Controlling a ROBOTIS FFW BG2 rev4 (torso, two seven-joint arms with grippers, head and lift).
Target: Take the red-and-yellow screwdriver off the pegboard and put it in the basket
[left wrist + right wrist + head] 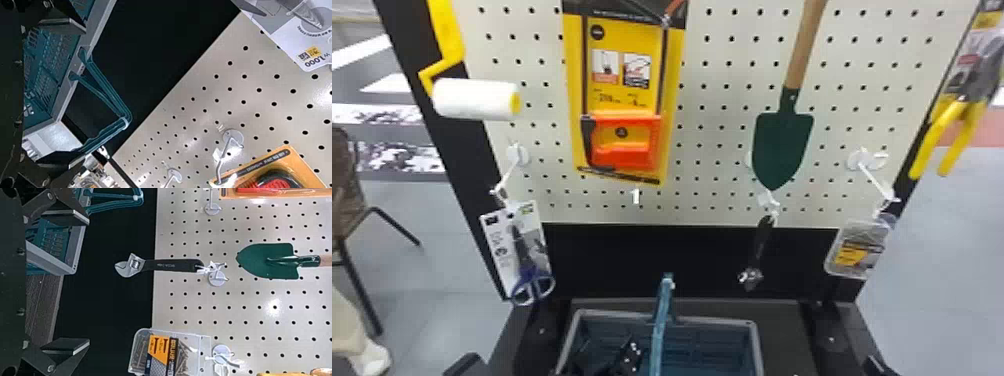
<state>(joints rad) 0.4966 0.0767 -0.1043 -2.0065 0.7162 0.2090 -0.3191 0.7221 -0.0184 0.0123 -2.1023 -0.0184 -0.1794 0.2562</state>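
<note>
The left gripper (466,365) and right gripper (878,368) both hold their fingers apart, an open gap within each pair. Ahead between them sits one basket (612,314), its single raised handle (659,320) narrowing the room. Beyond, past a black panel (632,255), hang one wrench (168,265) ahead of the right gripper, one screw box (166,354) to its right, one scissors pack (519,255) nearer the left gripper, one saw pack (627,100) and one trowel (782,145). I cannot tell where the screwdriver is.

One basket (617,314), one trowel (781,145), one wrench (170,265)
</note>
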